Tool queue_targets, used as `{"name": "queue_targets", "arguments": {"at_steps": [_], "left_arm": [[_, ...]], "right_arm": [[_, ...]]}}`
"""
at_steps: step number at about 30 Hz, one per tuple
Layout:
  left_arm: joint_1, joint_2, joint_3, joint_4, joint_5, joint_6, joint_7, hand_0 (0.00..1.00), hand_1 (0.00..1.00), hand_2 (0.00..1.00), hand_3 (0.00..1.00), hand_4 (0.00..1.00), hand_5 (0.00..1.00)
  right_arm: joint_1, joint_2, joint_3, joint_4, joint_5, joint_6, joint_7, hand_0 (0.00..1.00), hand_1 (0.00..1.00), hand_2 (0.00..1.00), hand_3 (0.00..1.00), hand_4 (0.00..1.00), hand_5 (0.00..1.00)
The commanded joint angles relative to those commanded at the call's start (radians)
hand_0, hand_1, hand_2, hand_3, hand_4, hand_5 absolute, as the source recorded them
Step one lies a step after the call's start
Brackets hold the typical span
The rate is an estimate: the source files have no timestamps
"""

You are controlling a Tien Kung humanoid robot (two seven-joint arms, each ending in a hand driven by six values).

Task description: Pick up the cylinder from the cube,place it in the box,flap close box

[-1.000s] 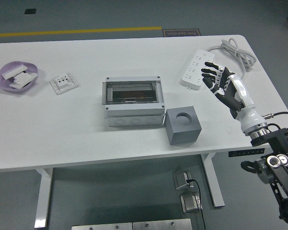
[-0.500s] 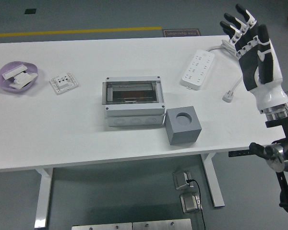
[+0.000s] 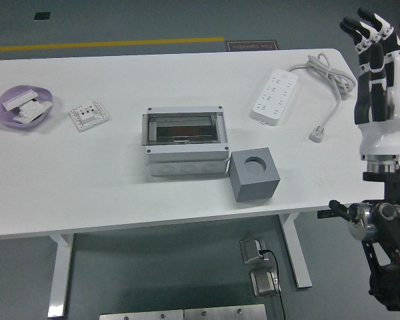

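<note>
the right robot hand [image 3: 379, 80] has moved further right, off the table [image 3: 87, 173], fingers partly curled, holding nothing.

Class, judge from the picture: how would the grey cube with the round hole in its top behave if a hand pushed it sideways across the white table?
The grey cube looks squat with flat faces, so it would probably slide rather than roll or tip. Its block-like shape suggests it is stiff. It sits close beside the grey box, so a leftward push would likely meet the box.
</note>
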Motion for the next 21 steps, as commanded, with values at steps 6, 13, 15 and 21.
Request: {"name": "queue_targets", "arguments": {"at_steps": [6, 13, 15, 21], "left_arm": [[0.002, -0.003, -0.018, 0.000, 0.017, 0.002, 0.000, 0.631, 0.644, 0.607, 0.622, 0.664, 0.241], [0.000, -0.005, -0.024, 0.000, 0.027, 0.000, 0.003, 0.631, 0.644, 0.611, 0.626, 0.665, 0.245], [-0.002, -0.005, -0.028, 0.000, 0.032, -0.001, 0.006, 0.631, 0.644, 0.611, 0.626, 0.665, 0.245], [-0.006, -0.002, -0.053, 0.000, 0.056, -0.003, 0.014, 0.631, 0.641, 0.610, 0.625, 0.663, 0.245]], "right_arm": [[0.011, 0.026, -0.031, -0.119, -0.023, -0.034, 0.097, 0.714, 0.611, 0.635, 0.613, 0.807, 0.366], [0.026, 0.029, -0.069, -0.219, 0.054, -0.060, 0.125, 0.721, 0.613, 0.628, 0.625, 0.793, 0.476], [0.030, 0.028, -0.075, -0.243, 0.076, -0.068, 0.125, 0.721, 0.613, 0.628, 0.625, 0.793, 0.476], [0.029, 0.031, -0.080, -0.307, 0.113, -0.075, 0.125, 0.708, 0.575, 0.583, 0.569, 0.782, 0.487]]}}
